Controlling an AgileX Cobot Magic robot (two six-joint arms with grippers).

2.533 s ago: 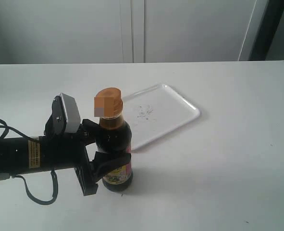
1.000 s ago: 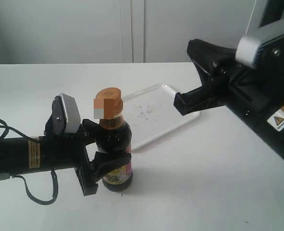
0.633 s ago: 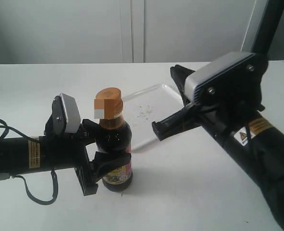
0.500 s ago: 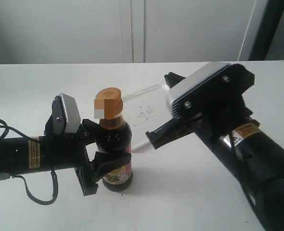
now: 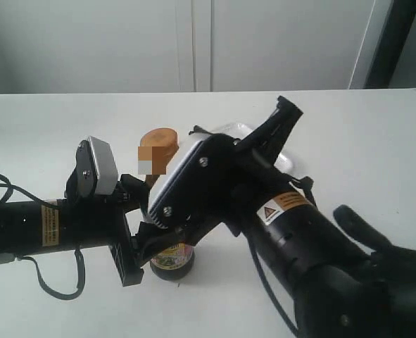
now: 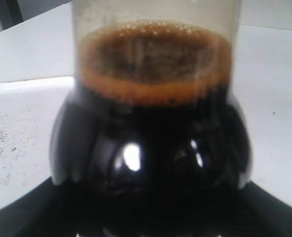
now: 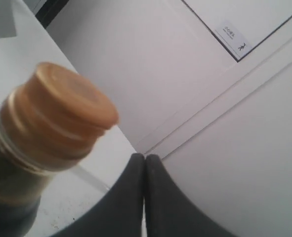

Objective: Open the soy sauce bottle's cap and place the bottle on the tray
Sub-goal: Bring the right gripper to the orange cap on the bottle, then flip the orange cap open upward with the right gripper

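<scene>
The soy sauce bottle [image 5: 171, 257] stands upright on the white table, and my left gripper [image 5: 143, 211] is shut on its dark belly [image 6: 150, 148]. Its copper-orange cap [image 5: 158, 137] is closed. My right gripper [image 5: 286, 111] has crossed in front of the bottle. In the right wrist view its fingers [image 7: 145, 163] are pressed together with nothing between them, and the cap [image 7: 62, 113] is close beside them, not touching. The white tray [image 5: 225, 127] lies behind the bottle, mostly hidden by the right arm.
The right arm's bulk [image 5: 299, 246] fills the table's front right. A speckled tray surface [image 6: 12, 118] shows just past the bottle in the left wrist view. White cabinet doors [image 5: 193, 42] stand behind the table.
The right arm swept in from the right toward the bottle and now covers most of the tray. Its fingers, together earlier, are still together. Left gripper and bottle have not moved.
</scene>
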